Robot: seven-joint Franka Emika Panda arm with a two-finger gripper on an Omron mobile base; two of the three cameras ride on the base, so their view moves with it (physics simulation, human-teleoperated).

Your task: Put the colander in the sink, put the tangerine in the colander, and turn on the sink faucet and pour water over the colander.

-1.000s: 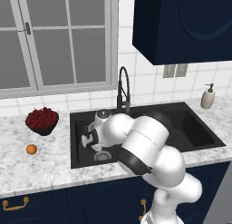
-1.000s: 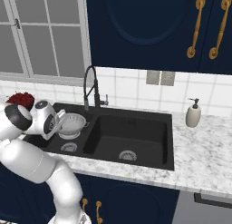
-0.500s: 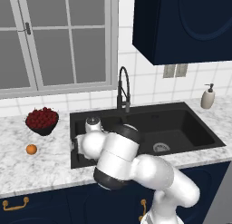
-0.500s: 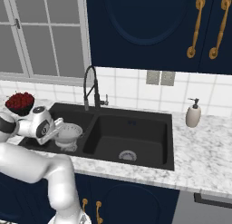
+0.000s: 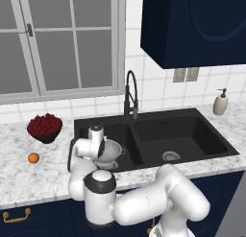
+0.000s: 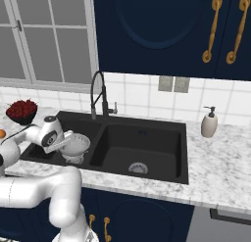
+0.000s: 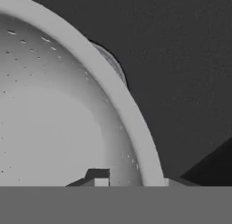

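The white-grey perforated colander (image 5: pixel 113 151) (image 6: pixel 77 144) sits upright in the left basin of the black sink (image 5: pixel 192 130) (image 6: pixel 147 138). My gripper (image 5: pixel 105 153) (image 6: pixel 66 142) (image 7: pixel 136 181) is at the colander's near-left rim. In the hand view the colander (image 7: pixel 54 119) is seen from close up, with one fingertip (image 7: pixel 97 177) inside the bowl and the other outside, and the rim between them. A silver drain (image 7: pixel 112 64) peeks out past the rim. The tangerine (image 5: pixel 33 158) (image 6: pixel 1 133) lies on the counter left of the sink. The black gooseneck faucet (image 5: pixel 130 92) (image 6: pixel 98 91) stands behind the divider, with no water running.
A dark bowl of red berries (image 5: pixel 44 127) (image 6: pixel 21 111) stands on the counter behind the tangerine. A beige soap dispenser (image 5: pixel 220 102) (image 6: pixel 209 123) is at the right of the sink. My own arm bulks low in front of the left basin.
My elbow has swung left and down across the front of the counter. The colander has sunk slightly lower into the left basin, still at my gripper.
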